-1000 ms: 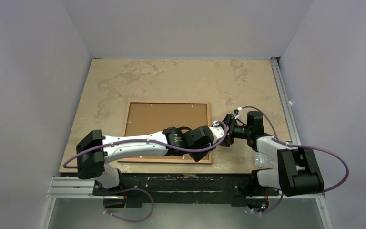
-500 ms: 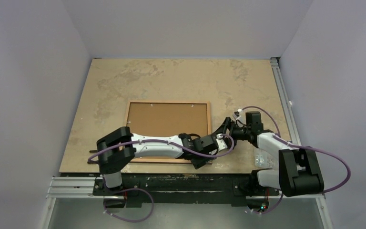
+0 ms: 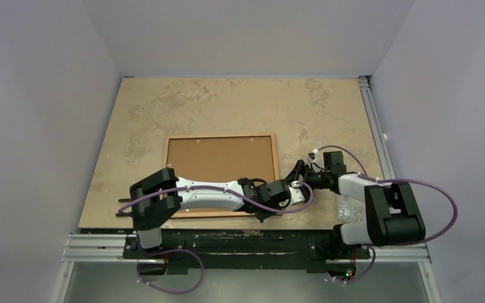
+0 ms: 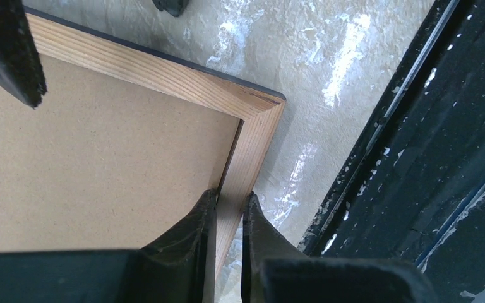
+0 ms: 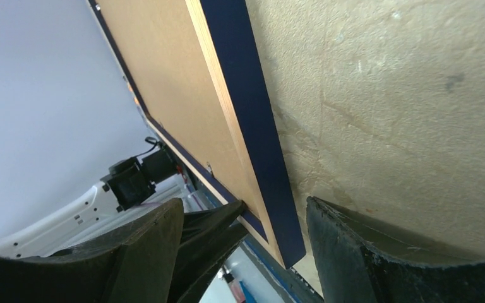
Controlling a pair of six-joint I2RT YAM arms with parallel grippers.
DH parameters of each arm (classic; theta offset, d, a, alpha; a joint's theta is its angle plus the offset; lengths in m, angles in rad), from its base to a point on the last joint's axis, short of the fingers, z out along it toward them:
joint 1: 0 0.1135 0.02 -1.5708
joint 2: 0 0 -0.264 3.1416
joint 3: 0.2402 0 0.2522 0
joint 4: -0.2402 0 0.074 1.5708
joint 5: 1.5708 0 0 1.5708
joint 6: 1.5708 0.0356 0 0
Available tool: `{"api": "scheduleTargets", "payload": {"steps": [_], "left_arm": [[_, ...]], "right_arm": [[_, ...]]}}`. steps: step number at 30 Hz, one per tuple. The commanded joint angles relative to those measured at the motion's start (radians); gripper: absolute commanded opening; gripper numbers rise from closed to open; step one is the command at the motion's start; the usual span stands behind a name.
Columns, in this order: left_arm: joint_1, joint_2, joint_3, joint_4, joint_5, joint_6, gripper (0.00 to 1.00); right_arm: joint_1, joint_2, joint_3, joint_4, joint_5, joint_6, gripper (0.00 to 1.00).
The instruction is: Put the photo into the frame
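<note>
On the desk (image 3: 227,104), in its near half, the frame (image 3: 221,136) lies flat with its light wood back facing up. A plain brown backing board (image 3: 221,165) fills the opening inside the rails. The left arm reaches across the near rail from the left side and ends just short of the frame's near right corner. Its wrist camera shows the left claw (image 4: 229,201) clamped on that rail. One finger (image 4: 199,233) sits on the inner side, at the seam where the board meets the wood. The other sits on the outer side next to the desk, and the wood-grain strip is pinched between them, with the mitred corner just ahead of the tips. Beyond that corner lies bare mottled desk, and the black metal edge of the desk runs alongside. From the right, the right claw (image 5: 245,211) sits low beside the same corner with its jaws wide apart. In its wrist view the corner's dark blue outer edge falls between the two fingers (image 5: 366,252), and that claw grips nothing. The same view takes in the left arm's black joint and white link beyond the frame. From above, the two claws are close together at the frame's near right end. Whether the corner is raised off the desk cannot be told, and what lies under the board is hidden.
</note>
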Motion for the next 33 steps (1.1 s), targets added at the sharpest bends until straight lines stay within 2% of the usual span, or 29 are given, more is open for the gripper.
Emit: {"api": "scheduleTargets", "payload": {"steps": [1, 11, 17, 20, 22, 25, 27, 28, 29, 30, 31, 33], "left_arm": [[0.01, -0.051, 0.011, -0.01, -0.076, -0.048, 0.0], [0.008, -0.185, 0.063, -0.049, -0.067, -0.051, 0.0], [0.008, -0.227, 0.079, -0.044, -0.039, -0.062, 0.0], [0.008, -0.23, 0.087, -0.055, -0.049, -0.063, 0.0], [0.008, -0.237, 0.087, -0.065, -0.065, -0.066, 0.0], [0.008, -0.257, 0.084, -0.077, -0.088, -0.068, 0.02], [0.008, -0.27, 0.085, -0.095, -0.107, -0.069, 0.17], [0.007, -0.28, 0.087, -0.105, -0.121, -0.069, 0.29], [0.005, -0.293, 0.088, -0.121, -0.137, -0.068, 0.45], [0.003, -0.303, 0.089, -0.133, -0.157, -0.068, 0.57], [0.0, -0.315, 0.09, -0.144, -0.176, -0.065, 0.67], [-0.008, -0.337, 0.093, -0.17, -0.201, -0.052, 0.77]], "right_arm": [[-0.002, 0.044, -0.038, 0.067, -0.032, -0.007, 0.71], [0.008, 0.084, -0.096, 0.241, -0.132, 0.078, 0.71], [0.149, 0.09, -0.121, 0.522, -0.149, 0.324, 0.71], [0.174, 0.067, -0.17, 0.735, -0.15, 0.493, 0.69], [0.174, 0.046, -0.184, 0.827, -0.143, 0.574, 0.65], [0.174, 0.013, -0.183, 0.879, -0.154, 0.642, 0.43], [0.174, -0.026, -0.179, 0.88, -0.143, 0.677, 0.22], [0.174, -0.046, -0.173, 0.868, -0.139, 0.688, 0.12], [0.174, -0.067, -0.164, 0.845, -0.135, 0.694, 0.05], [0.174, -0.093, -0.152, 0.807, -0.129, 0.695, 0.0], [0.174, -0.119, -0.138, 0.76, -0.122, 0.693, 0.0], [0.174, -0.178, -0.104, 0.631, -0.105, 0.676, 0.0]]}}
